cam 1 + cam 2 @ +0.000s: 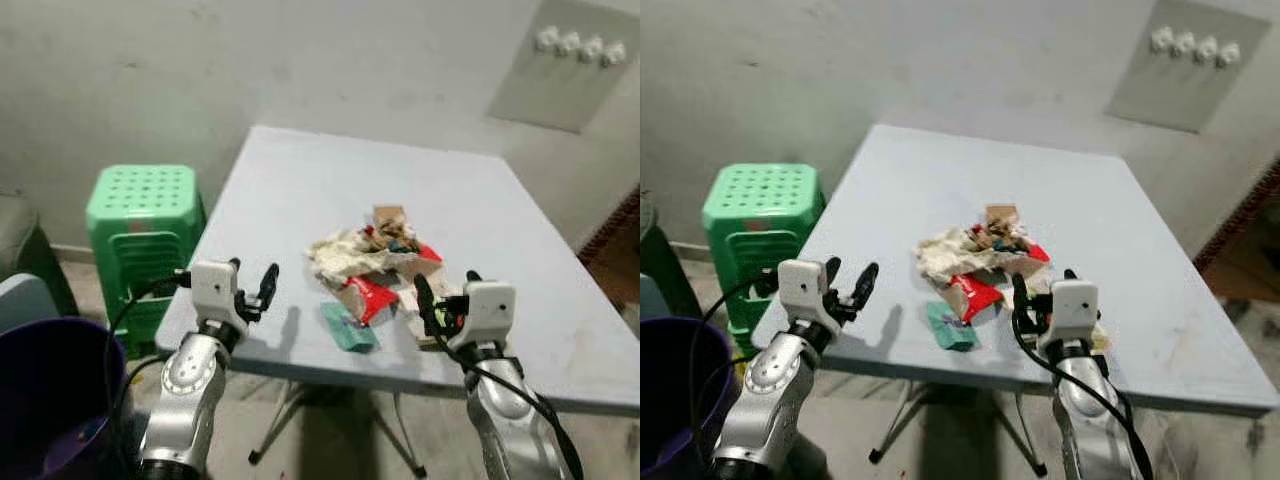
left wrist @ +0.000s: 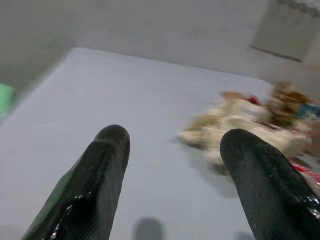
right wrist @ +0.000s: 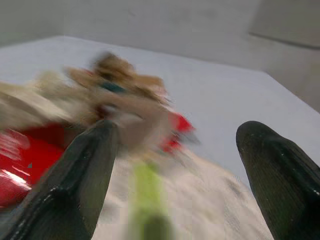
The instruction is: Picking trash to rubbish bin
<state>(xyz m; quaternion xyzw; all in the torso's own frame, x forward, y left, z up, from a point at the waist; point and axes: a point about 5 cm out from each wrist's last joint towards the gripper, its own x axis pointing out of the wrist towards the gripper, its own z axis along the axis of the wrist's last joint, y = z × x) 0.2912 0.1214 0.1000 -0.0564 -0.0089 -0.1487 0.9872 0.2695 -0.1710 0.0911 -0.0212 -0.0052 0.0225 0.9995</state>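
Nearest, the purple rubbish bin (image 1: 45,400) stands on the floor at the robot's left, low beside the surface (image 1: 300,180), probably so trash can be carried a short way and dropped in. Both arms are raised at the surface's near edge. The left pincer (image 1: 255,290) is spread wide over bare surface, holding nothing. The right pincer (image 1: 432,305) is also wide open and empty, poised just at the near side of the trash pile (image 1: 375,260), which lies heaped mid-surface. Beyond the bin stands a green stool (image 1: 145,215).
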